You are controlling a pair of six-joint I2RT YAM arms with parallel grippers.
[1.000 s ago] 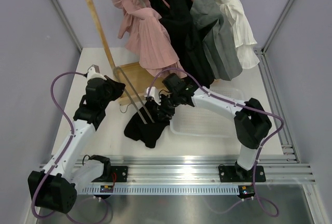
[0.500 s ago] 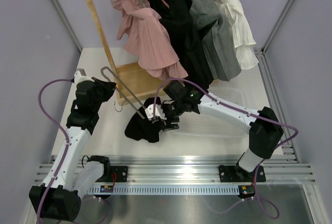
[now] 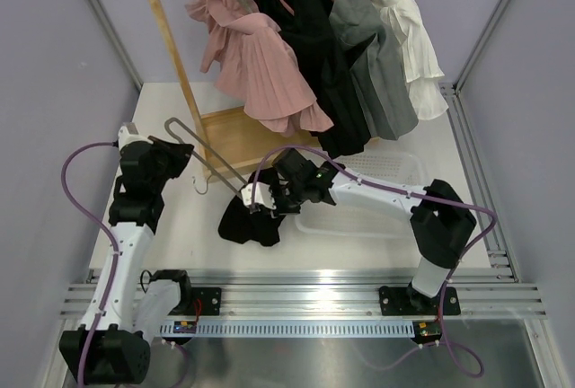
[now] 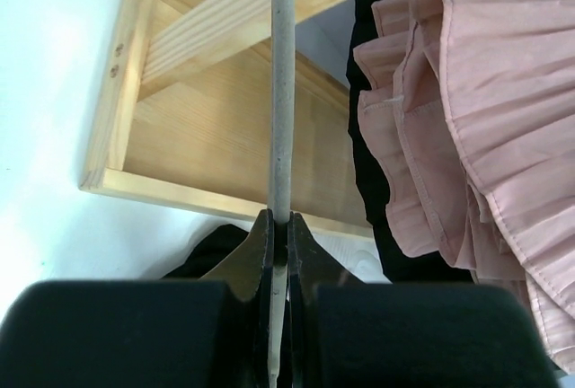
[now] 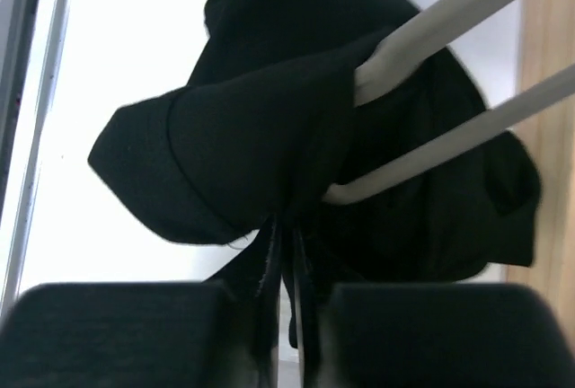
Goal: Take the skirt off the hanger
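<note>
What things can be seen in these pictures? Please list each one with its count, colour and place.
rack: one, light wood, far end of the table
pink garment: one, hanging at the rack's left
black garments: number unclear, hanging in the middle
grey garment: one, hanging right of those
white garment: one, hanging farthest right
hanger: one, grey, in front of the rack
skirt: one, black, bunched on the hanger's near end
bin: one, clear, right of the skirt
table: one, white
left arm, right arm: white and black
left fingers: black, shut on the hanger
right fingers: black, shut on the skirt
</note>
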